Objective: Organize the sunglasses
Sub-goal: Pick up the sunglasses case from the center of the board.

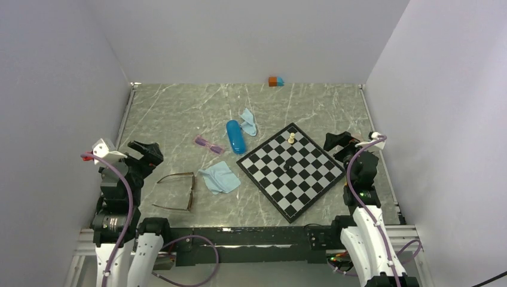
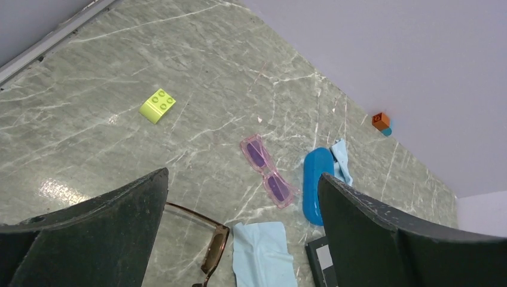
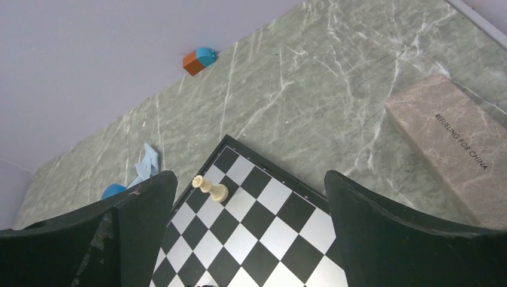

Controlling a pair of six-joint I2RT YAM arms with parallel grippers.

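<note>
The small translucent purple sunglasses (image 1: 208, 144) lie on the marble table just left of a blue capsule case (image 1: 235, 136); they also show in the left wrist view (image 2: 268, 171). The larger brown-framed sunglasses (image 1: 179, 191) lie with temples unfolded near the front left, partly behind my left finger in the left wrist view (image 2: 212, 248). My left gripper (image 1: 149, 152) is open and empty, above the table just left of and behind the brown pair (image 2: 243, 176). My right gripper (image 1: 338, 142) is open and empty over the chessboard's right corner (image 3: 251, 176).
A chessboard (image 1: 314, 179) sits centre right with a white piece (image 1: 291, 138) near its far corner. Light-blue cloths lie by the brown pair (image 1: 220, 177) and behind the case (image 1: 248, 121). An orange and blue block (image 1: 275, 81) stands at the back wall. A lime brick (image 2: 158, 106) and a pinkish box (image 3: 454, 149) show in the wrist views.
</note>
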